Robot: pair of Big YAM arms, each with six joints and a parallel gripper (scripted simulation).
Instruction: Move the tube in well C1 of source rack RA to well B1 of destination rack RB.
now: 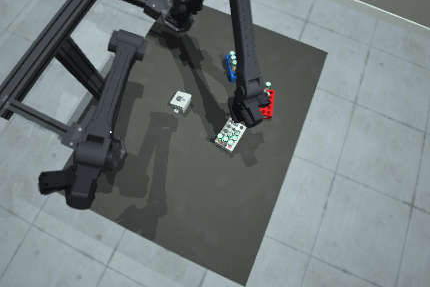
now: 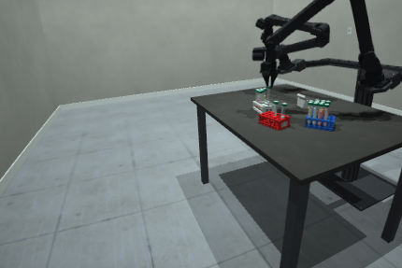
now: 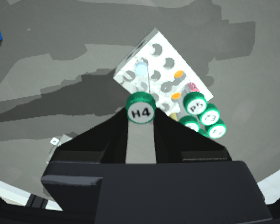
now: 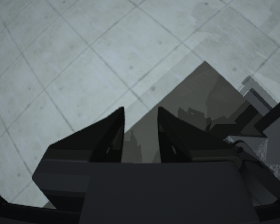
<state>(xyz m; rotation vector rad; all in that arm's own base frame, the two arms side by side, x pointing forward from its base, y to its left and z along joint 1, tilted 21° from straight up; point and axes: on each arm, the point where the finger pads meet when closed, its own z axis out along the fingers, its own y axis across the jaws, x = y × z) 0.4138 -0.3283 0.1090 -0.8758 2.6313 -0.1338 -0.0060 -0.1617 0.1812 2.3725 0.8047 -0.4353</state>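
Tube H4 (image 3: 141,111) (image 2: 268,91) shows its cap label plainly in the left wrist view: green rim, white top, black "H4". The left gripper (image 3: 140,113) (image 2: 269,86) is closed on it, fingers part-way apart around the tube. Its clear body overlaps the white rack (image 3: 156,37) (image 2: 263,107) (image 1: 232,130); whether its tip is inside a well, I cannot tell. Another cap (image 3: 195,104) reads "P5"; the lettering on those beside it is only partly legible.

The right wrist view has the right gripper (image 4: 141,113) slightly open, holding nothing, with floor and table edge beyond.

From the top, the left arm (image 1: 244,28) reaches to the white rack and hides the held tube.

The exterior view shows the tubes side-on in the blue rack (image 2: 322,124) (image 1: 231,68) and two green-capped tubes at the red rack (image 2: 274,120) (image 1: 270,104); no cap writing is readable there.
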